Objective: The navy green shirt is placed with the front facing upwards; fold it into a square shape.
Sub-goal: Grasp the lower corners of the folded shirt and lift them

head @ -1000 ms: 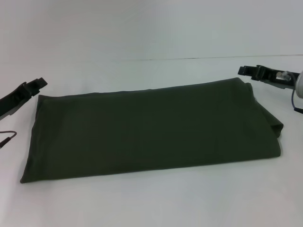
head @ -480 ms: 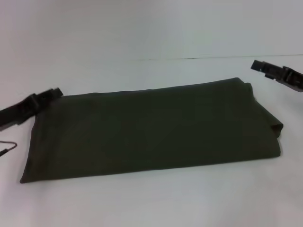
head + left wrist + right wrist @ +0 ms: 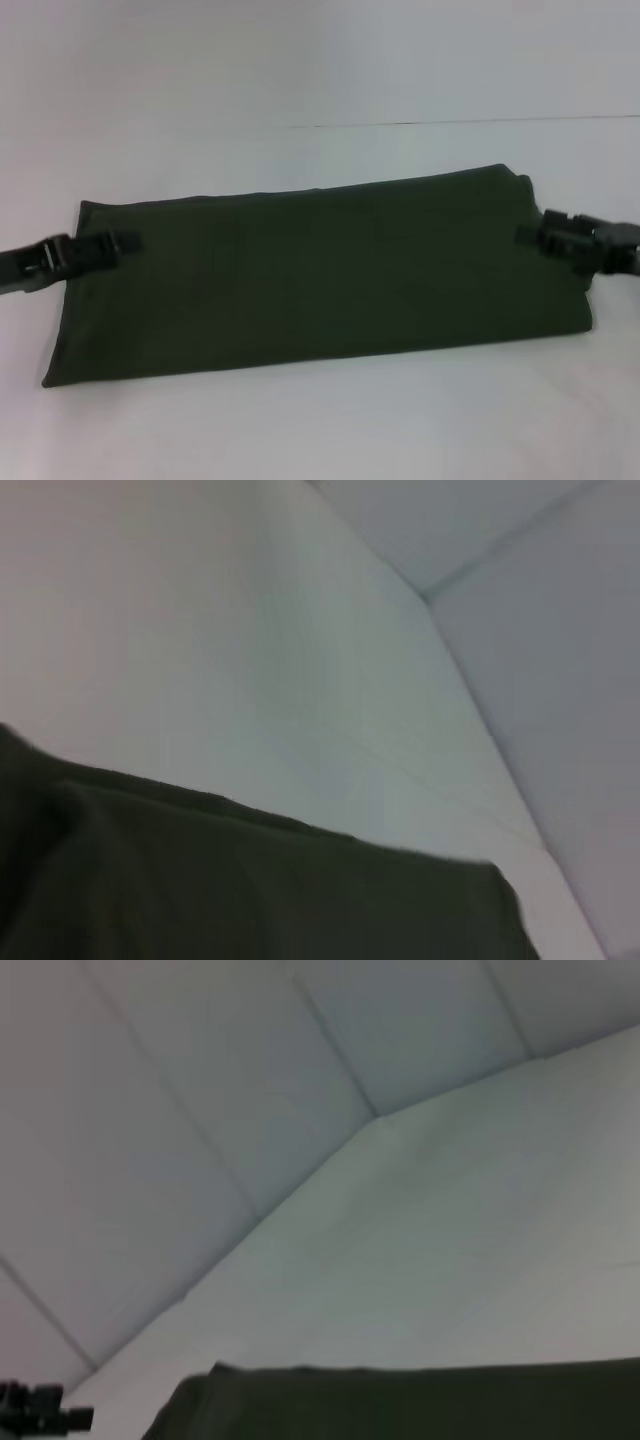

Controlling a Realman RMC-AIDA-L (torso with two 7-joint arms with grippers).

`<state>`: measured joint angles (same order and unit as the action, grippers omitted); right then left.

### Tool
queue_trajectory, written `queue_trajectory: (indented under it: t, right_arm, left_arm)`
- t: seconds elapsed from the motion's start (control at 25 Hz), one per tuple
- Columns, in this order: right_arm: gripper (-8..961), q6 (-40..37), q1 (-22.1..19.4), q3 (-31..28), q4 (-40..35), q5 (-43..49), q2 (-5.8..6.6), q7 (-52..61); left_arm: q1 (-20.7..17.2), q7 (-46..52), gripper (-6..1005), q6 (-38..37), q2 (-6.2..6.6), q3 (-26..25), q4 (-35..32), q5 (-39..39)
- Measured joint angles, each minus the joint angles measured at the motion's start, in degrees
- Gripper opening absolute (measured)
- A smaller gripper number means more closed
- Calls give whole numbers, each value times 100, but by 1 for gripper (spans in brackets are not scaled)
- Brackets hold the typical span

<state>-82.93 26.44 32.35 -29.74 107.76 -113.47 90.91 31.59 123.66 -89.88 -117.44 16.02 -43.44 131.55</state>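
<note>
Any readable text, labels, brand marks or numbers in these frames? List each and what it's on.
None readable. The navy green shirt lies folded into a long band, showing only plain fabric in all three views: no print, no label visible. The left gripper and right gripper at its two ends show no markings, nor does the white table.

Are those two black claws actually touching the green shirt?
Cannot tell. In the head view the left gripper and right gripper overlap the navy green shirt's short ends, but neither contact nor gap shows plainly.
</note>
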Motion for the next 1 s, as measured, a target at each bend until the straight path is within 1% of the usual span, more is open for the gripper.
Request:
queue_trajectory:
  t: [0.12,0.24,0.28,0.32,0.4,0.48,0.6,0.76,1.0]
  right_arm:
    - [817,-36,-83,30,-23,24,-21,-76]
    - [818,-30,-91,37,-49,208,26,216]
    - [819,-25,-79,38,-58,300,53,354]
    - [819,-22,-59,39,-70,475,97,556]
    - [820,-26,-31,38,-121,776,161,864]
    - [820,-43,-34,35,-214,993,190,1094]
    - [817,-46,-102,-2,-290,1109,196,1169]
    - [814,-45,-123,-19,-295,1126,198,1162]
    - [811,-11,-82,38,-295,1129,178,1131]
  left_arm:
    - [-1,-284,658,-364,6,103,-110,78]
    - [15,101,658,-408,50,208,-333,450]
    - [47,448,658,-405,100,212,-463,795]
    - [61,541,660,-407,113,212,-504,916]
    - [104,715,665,-445,145,218,-681,1414]
    - [125,747,669,-467,156,271,-834,1852]
    - [161,754,668,-451,165,360,-899,2263]
    - [181,762,667,-379,169,369,-882,2387]
    - [175,772,665,-116,131,545,-828,2417]
